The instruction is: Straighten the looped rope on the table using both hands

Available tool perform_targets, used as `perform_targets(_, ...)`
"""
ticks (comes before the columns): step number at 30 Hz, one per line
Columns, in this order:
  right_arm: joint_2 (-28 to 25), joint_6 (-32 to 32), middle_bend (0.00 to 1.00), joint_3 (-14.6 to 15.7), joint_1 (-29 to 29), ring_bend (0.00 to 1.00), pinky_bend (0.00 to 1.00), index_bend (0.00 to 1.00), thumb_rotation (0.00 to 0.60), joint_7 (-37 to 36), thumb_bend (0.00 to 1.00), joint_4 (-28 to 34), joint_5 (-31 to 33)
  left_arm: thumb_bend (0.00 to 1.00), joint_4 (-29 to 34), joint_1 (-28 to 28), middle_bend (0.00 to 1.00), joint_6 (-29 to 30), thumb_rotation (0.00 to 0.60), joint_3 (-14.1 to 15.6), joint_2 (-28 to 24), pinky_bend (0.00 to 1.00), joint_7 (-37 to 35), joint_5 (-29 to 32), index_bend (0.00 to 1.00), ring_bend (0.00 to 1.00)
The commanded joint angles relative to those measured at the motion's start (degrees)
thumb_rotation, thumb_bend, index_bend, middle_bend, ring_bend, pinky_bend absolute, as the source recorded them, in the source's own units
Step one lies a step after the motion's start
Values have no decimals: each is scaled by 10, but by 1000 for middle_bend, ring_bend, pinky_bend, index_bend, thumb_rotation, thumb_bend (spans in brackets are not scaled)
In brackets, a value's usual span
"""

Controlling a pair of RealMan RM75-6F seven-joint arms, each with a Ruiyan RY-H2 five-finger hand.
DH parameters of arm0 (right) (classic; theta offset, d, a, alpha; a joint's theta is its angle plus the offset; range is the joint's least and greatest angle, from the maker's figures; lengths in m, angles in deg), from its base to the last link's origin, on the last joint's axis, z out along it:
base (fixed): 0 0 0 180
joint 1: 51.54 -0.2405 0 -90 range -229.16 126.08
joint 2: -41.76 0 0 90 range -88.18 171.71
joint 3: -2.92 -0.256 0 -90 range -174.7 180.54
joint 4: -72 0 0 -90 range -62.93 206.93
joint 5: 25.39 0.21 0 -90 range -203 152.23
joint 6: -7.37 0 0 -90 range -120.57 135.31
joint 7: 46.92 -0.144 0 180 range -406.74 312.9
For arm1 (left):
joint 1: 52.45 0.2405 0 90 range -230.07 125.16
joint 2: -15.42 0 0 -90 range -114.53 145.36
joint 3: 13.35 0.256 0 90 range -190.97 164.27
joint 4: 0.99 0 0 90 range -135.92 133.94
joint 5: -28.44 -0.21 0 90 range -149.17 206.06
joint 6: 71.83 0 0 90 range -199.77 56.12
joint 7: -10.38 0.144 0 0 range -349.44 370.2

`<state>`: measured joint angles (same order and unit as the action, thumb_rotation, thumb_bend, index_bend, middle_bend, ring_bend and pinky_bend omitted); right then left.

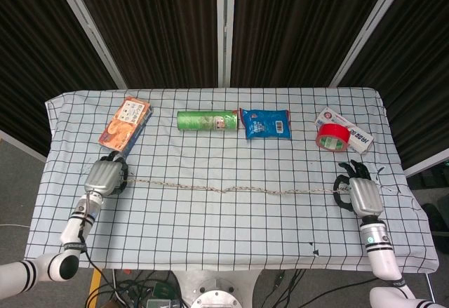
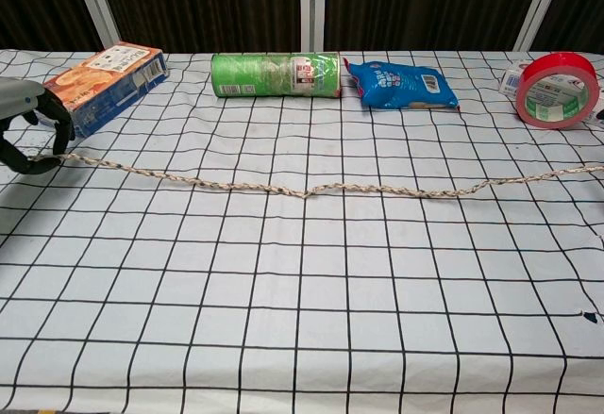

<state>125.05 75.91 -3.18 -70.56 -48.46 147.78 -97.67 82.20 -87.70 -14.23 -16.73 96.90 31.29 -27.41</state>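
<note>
**Two hands hold a rope stretched flat across the table**

The left hand (image 1: pixel 105 177) grasps one end of the rope (image 1: pixel 224 190), its fingers (image 2: pixel 42 136) curled around it. The right hand (image 1: pixel 361 193) pinches the other end at its fingertips; only the head view shows this hand. The rope runs between the hands in a nearly straight line, lying on the checked table (image 1: pixel 224 238), with one slight kink about midway and no loop visible.

Beyond the rope, away from the hands, a row of items lies along the far side. An orange box (image 1: pixel 125 123) sits just past the left hand. A green can (image 1: pixel 207 121) lies on its side towards the middle, and a blue packet (image 1: pixel 266 123) is beside it. A red tape roll (image 1: pixel 332 137) lies beyond the right hand, resting against a white pack (image 1: pixel 359 137).
</note>
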Motion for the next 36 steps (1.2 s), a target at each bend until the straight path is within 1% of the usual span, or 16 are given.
perform_targets(1,0,-1,162,2,5,0,0,650,600,-8,340,-7,-3,395,-2,2,298,-2,600,0,-1,237,-1,-2,601,100)
perform_targets(6,1,-4,163,3,11,0,0,653,600,-20,340,-19,-4,395,-3,7,297,-4,600,1,-3,238,-2,-4,602,100)
perform_targets(25,22,-27,162,3,16,0,0,653,600,-25,339,-51,-5,396,-22,14,297,-26,600,-4,7,239,-15,-8,602,100)
perform_targets(36,40,-21,162,2,22,0,0,653,600,-23,338,-69,-12,395,-43,17,292,-23,600,-3,21,239,-9,-23,599,100)
